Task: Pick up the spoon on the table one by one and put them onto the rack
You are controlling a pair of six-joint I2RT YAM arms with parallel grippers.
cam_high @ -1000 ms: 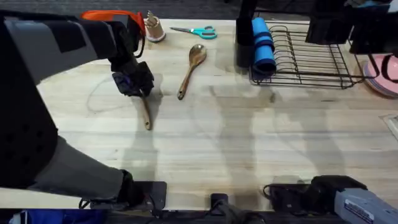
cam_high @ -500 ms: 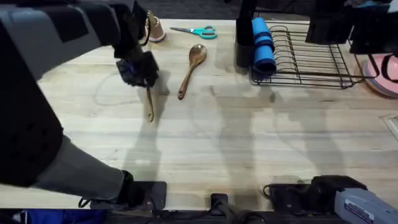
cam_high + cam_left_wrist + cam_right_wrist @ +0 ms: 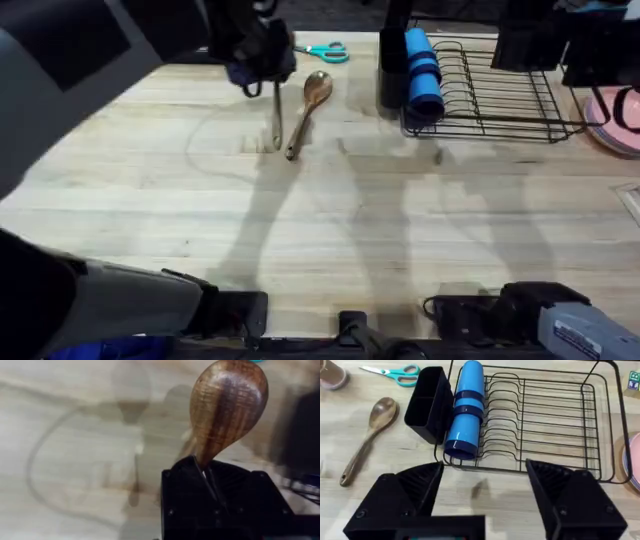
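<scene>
No words to read anywhere. Left gripper (image 3: 262, 72) clamped on short spoon (image 3: 227, 405), lifted over the table (image 3: 400, 230). Long spoon (image 3: 308, 112) flat just beside. Right gripper (image 3: 485, 490) spread wide near the rack (image 3: 545, 425). Blue cups (image 3: 465, 410) inside, scissors (image 3: 315, 50) behind.

The tabletop (image 3: 400, 230) is pale wood with lines of grain, smooth and matt. The held spoon (image 3: 227, 405) is dark brown wood, striped and a bit shiny. The rack (image 3: 540, 425) is thin black wire. The blue cups look like smooth, shiny plastic.
</scene>
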